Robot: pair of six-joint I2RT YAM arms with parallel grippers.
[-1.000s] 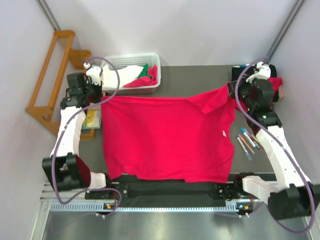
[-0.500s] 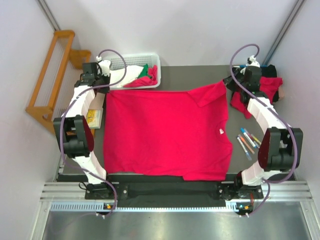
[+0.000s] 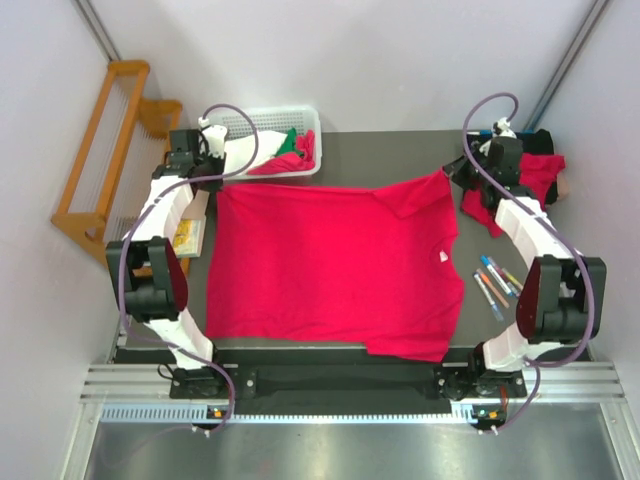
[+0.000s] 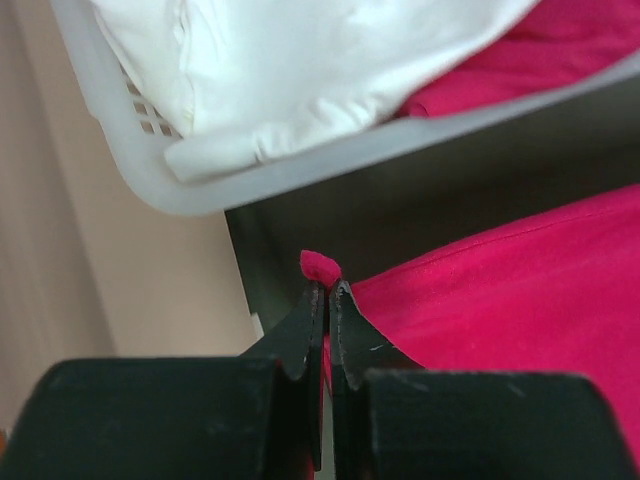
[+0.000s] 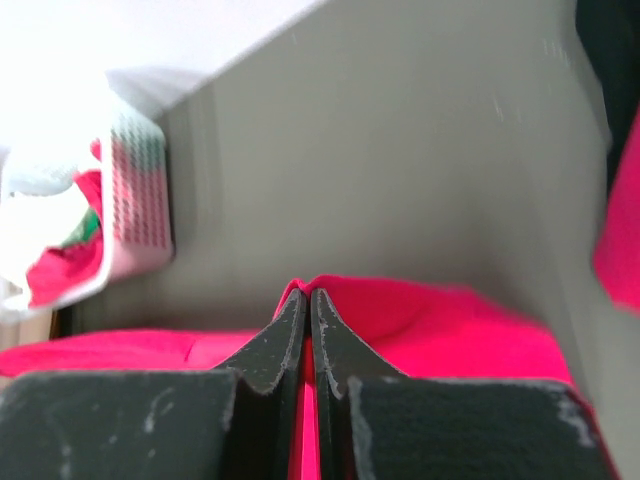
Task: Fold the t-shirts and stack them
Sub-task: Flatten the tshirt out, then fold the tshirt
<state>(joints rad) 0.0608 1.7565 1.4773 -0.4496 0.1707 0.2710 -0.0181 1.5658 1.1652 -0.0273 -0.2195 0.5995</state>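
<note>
Crimson-red soft cloth t-shirt [image 3: 335, 265] lies spread flat on the dark grey worktop [image 3: 390, 150], just on the near side of the white plastic mesh basket [image 3: 262, 120], its corner beside the basket pinched tight in the left pincer [image 4: 327, 290], its opposite far corner, well right of the basket, clamped in the right pincer [image 5: 307, 295].

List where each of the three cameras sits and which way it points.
Top camera: above and behind the bases, facing down at the table and spread t-shirt; left arm and right arm show whole.
Left wrist camera: on the left arm, looking along the left pincer, shut on a shirt corner, toward the basket.
Right wrist camera: on the right arm, looking along the right pincer, shut on another corner, across the table.
Shared: all three show the t-shirt and basket.
</note>
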